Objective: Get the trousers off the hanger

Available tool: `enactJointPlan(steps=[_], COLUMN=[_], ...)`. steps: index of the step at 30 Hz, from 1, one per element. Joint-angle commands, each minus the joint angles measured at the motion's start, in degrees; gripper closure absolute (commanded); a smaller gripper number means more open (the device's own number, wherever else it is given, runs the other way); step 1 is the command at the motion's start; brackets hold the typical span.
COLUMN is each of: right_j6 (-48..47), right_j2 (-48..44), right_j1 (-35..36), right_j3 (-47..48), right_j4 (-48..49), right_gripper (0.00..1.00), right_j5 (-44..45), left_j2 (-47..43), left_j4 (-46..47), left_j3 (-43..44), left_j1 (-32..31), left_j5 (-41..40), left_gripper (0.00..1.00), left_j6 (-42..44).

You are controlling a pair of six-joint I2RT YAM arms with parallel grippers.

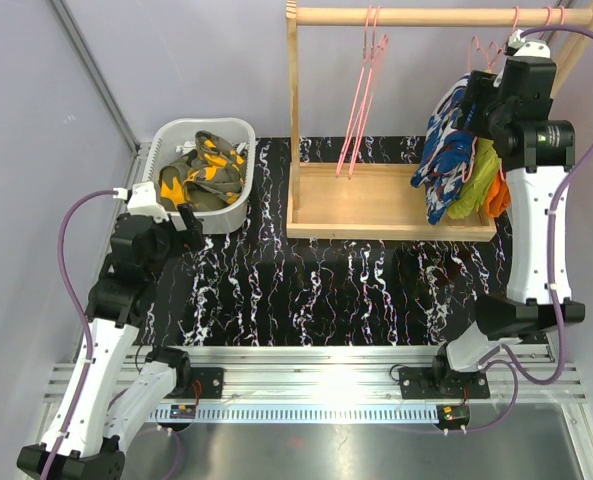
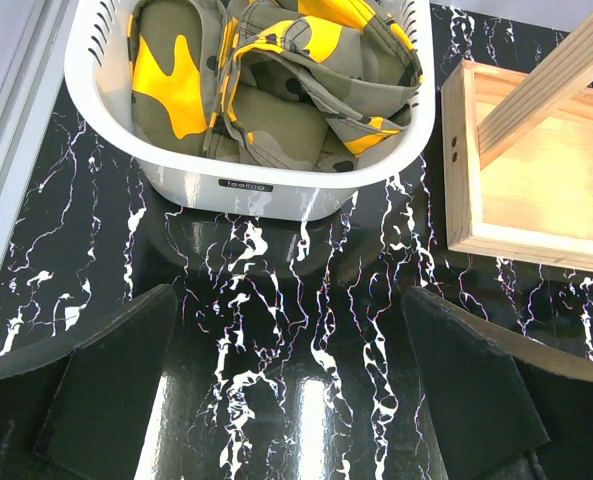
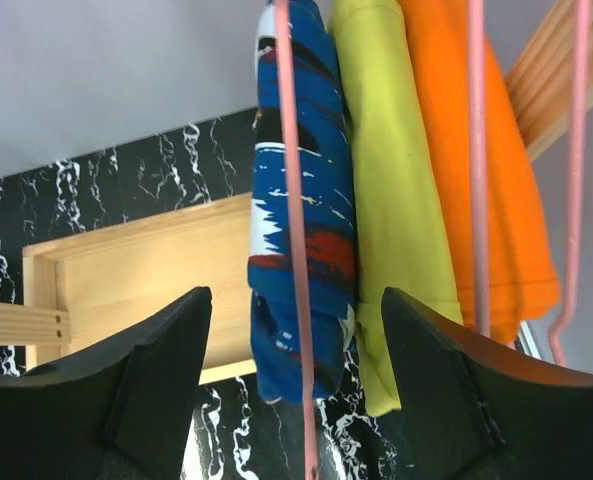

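Beside the rail (image 1: 436, 16), right hand (image 3: 296, 295) spread astride blue trousers (image 3: 316, 210), clear only from its wrist, left hand (image 2: 288, 295) spread before basket (image 2: 276, 190).

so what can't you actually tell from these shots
Top view: the right gripper shows in front of the blue trousers, so contact with them is unclear there.
Right wrist view: the top edge cuts off where the blue trousers meet the pink hanger.
Top and left wrist views: the camouflage trousers cover whatever lies beneath them in the basket.
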Motion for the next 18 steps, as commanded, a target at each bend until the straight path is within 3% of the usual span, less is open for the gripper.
enactJointPlan(steps=[1,2,8,12,14,18], right_j6=[0.6,0.6,-0.1,-0.2,0.1,0.1], right_j2=[2.5,3.0,4.4,3.3,2.8,2.5], right_j1=[-1.5,-1.6,-1.6,-1.5,-1.6,-1.6], right_j3=[3.7,4.1,2.8,2.0,2.9,5.1], right_j4=[-0.9,-1.0,0.8,3.3,3.2,2.6], right_gripper=[0.25,0.36,0.61,0.93,1.0,1.0], right_j5=[-4.1,-5.4,-10.6,-9.9,-10.1,-11.6], left_j2=[0.1,0.0,0.0,0.2,0.4,0.5], left_j4=[1.3,1.3,1.2,1.3,1.3,1.4], left_j3=[0.4,0.4,0.5,0.5,0.5,0.5], left_j1=[0.2,0.3,0.3,0.3,0.3,0.3], left_j5=[1.0,1.1,1.7,1.9,2.1,2.8], left_gripper=[0.01,0.01,0.01,0.01,0.01,0.01], left_j6=[0.7,0.7,0.6,0.7,0.7,0.4])
